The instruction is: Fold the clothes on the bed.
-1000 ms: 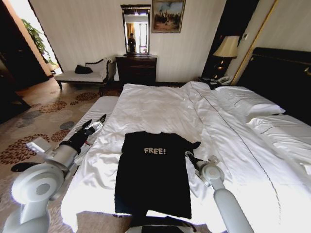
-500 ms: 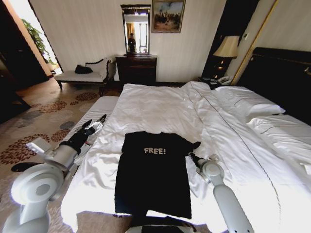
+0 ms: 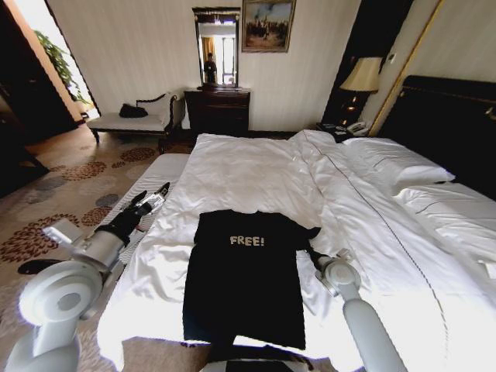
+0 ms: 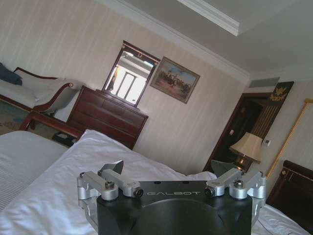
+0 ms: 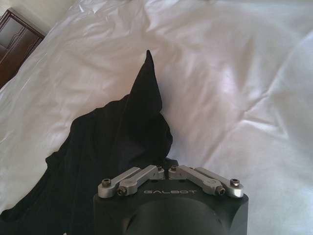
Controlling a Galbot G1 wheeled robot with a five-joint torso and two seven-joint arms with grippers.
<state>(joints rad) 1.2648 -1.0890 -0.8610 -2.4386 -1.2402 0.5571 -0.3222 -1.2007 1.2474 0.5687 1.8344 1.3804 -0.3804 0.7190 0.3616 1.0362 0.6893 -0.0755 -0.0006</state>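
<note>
The right gripper (image 5: 164,165) sits low on the bed, its jaws drawn together on the black cloth of the T-shirt (image 3: 246,279) at the sleeve on the robot's right. From the right wrist view the two linkages meet at the centre and the fabric bunches up between them, rising into a dark peak against the white duvet (image 5: 234,83). From the head view that gripper (image 3: 310,251) lies just at the shirt's right edge, below the sleeve tip, with its pale arm running back toward the robot.

The T-shirt lies flat on the near part of the bed (image 3: 256,174), chest up, the white "FREE!" lettering readable, collar end pointing away from the robot and hem close to the near edge of the mattress. Its right sleeve sticks out sideways onto the duvet.

The left gripper (image 3: 153,199) hangs off to the robot's left, above the side edge of the bed and well apart from the shirt. Its fingers (image 4: 113,168) are spread wide with nothing between them, pointed toward the far wall.

Beyond the bed stand a dark dresser (image 3: 218,111) with a mirror (image 3: 216,48), a pale bench (image 3: 132,119) to its left and a lamp (image 3: 360,75) by the headboard (image 3: 449,124).
</note>
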